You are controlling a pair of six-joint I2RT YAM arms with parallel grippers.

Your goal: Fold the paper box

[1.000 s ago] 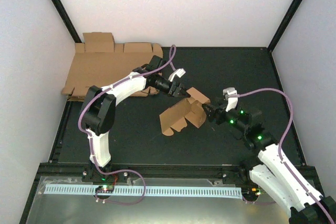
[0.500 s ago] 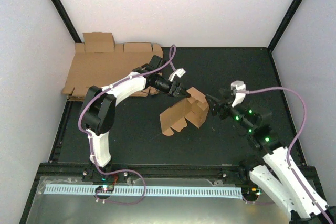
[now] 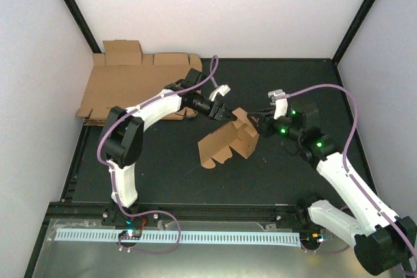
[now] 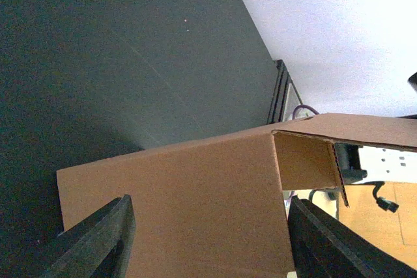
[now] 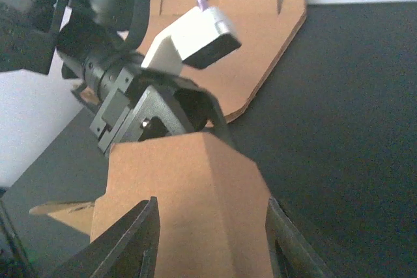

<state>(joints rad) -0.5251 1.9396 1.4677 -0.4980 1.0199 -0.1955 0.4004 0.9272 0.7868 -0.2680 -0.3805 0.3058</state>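
Observation:
The paper box (image 3: 227, 140) stands half-folded in the middle of the black table, brown, with tabs along its near left edge. My left gripper (image 3: 226, 114) is at its far top edge. In the left wrist view the left gripper (image 4: 208, 245) is open, its fingers wide apart on either side of a flat box panel (image 4: 182, 206). My right gripper (image 3: 256, 125) is at the box's right end. In the right wrist view the right gripper (image 5: 212, 245) is open and straddles a creased flap (image 5: 189, 206).
Larger flat brown cardboard sheets (image 3: 130, 86) lie at the back left against the wall and also show in the right wrist view (image 5: 260, 37). The left arm's wrist (image 5: 130, 96) is close behind the flap. White walls and black frame posts enclose the table.
My right gripper drew back from the box's right end, then swung further back and returned to its upper right flap. The left gripper and box stayed put.

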